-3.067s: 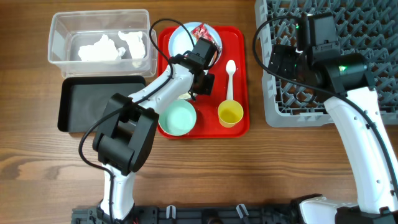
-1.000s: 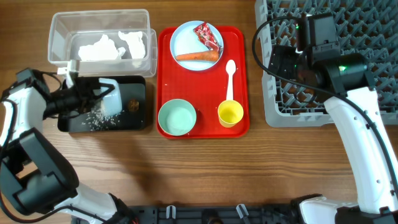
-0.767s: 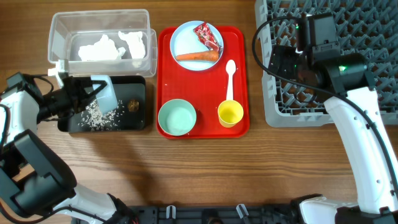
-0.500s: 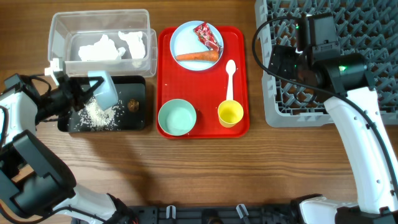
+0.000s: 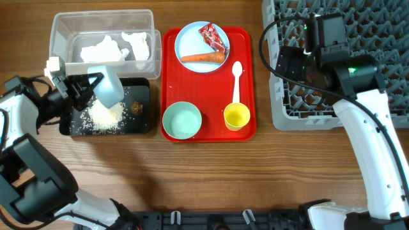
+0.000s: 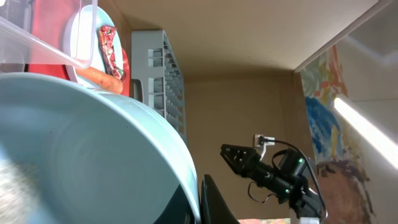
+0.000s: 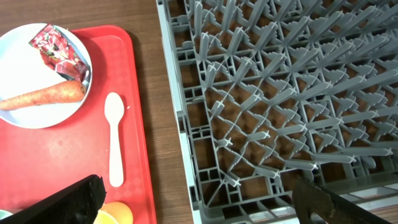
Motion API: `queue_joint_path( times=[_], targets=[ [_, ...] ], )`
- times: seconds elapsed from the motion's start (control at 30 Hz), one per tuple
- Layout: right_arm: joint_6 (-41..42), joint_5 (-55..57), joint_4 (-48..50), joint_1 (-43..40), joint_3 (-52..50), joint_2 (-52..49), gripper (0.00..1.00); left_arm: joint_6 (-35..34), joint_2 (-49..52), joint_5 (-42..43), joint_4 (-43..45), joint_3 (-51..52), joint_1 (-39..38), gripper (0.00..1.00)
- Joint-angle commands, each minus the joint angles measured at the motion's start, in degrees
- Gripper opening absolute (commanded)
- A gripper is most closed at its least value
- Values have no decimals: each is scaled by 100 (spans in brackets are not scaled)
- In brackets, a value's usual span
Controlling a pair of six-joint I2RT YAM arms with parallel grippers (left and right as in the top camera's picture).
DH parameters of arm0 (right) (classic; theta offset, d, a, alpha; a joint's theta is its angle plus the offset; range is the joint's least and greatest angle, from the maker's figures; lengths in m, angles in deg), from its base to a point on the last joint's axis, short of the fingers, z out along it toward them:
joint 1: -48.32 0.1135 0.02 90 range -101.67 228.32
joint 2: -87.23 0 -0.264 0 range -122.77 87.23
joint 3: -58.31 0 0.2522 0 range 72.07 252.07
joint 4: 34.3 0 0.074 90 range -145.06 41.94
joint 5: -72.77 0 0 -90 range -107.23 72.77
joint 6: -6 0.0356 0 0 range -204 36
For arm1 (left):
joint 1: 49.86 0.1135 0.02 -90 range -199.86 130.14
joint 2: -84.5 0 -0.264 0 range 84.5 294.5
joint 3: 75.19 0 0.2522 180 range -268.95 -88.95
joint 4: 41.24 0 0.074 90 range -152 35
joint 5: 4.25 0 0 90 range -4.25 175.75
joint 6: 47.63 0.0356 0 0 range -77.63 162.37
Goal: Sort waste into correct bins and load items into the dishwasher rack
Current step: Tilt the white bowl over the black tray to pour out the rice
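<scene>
**Q:** What's the biggest thing in front of you?

**A:** The grey dishwasher rack [image 5: 383, 32], far right. My right gripper [image 7: 198, 183] hangs over its left edge, fingers spread wide with nothing between them.

**Q:** And after that?

**A:** The red serving tray [image 5: 211, 89] in the middle. Next comes the clear tub [image 5: 61, 38] at the far left, with the crumpled napkins [image 5: 112, 50] inside it. The black tray [image 5: 142, 121] lies just beside the tub's near side.

**Q:** Where are the dishes?

**A:** The light-blue plate [image 5: 192, 41] sits at the far end of the red tray. The pale green bowl [image 5: 182, 121] stands upright in its near left corner. My left gripper [image 5: 80, 89] is clamped on the rim of the light-blue bowl [image 5: 108, 86], which is tipped steeply above the black tray. From my left wrist, the bowl's inside fills the lower left of the view. The yellow cup [image 5: 236, 117] stands just to the right of the green bowl. The white spoon [image 5: 237, 80] lies between the cup and the plate, handle pointing at the cup.

**Q:** And the scraps?

**A:** The carrot [image 5: 203, 58] lies across the near side of the plate, and the red wrapper [image 5: 213, 36] is beside it on the same plate. The rice [image 5: 104, 116] is heaped in the black tray under the tipped bowl. The brown lump [image 5: 135, 107] sits just to the right of the heap.
</scene>
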Motion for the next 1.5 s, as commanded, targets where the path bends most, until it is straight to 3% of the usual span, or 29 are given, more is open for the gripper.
queue_joint_path(
  times=[0.0, 0.43, 0.7, 0.77, 0.87, 0.9, 1.1, 1.23, 1.3, 1.4, 1.47],
  targets=[
    [-98, -72, 20, -17, 20, -66, 100, -229, -79, 208, 15, 37, 39, 4],
    [-98, -72, 13, -17, 20, -66, 100, -334, -79, 166, -20, 37, 37, 4],
    [-101, -87, 13, -17, 20, -63, 100, -949, -79, 101, -553, 37, 37, 4],
    [-98, -94, 13, -17, 20, -66, 100, -929, -79, -507, -26, 37, 37, 4],
    [-101, -92, 11, -17, 20, -66, 100, -944, -79, -2885, 649, 37, 26, 4],
    [-98, -92, -4, -17, 20, -66, 100, -955, -79, -3128, 614, 37, 4, 4],
    [-96, -94, 35, -17, 20, -66, 100, -938, -111, -1008, 424, 35, -39, 4],
    [-98, -92, 35, -17, 20, -66, 100, -739, -479, -1058, 752, 24, -564, 4],
    [-98, -92, 42, -17, 20, -66, 100, -859, -835, -1462, 1174, 11, -1095, 4],
    [-101, -92, 66, -17, 20, -66, 100, -1749, -1432, -2924, 2037, -35, -2190, 4],
    [-101, -92, 81, -17, 20, -66, 100, -2199, -1770, -4339, 2649, -35, -3099, 4]
  ],
)
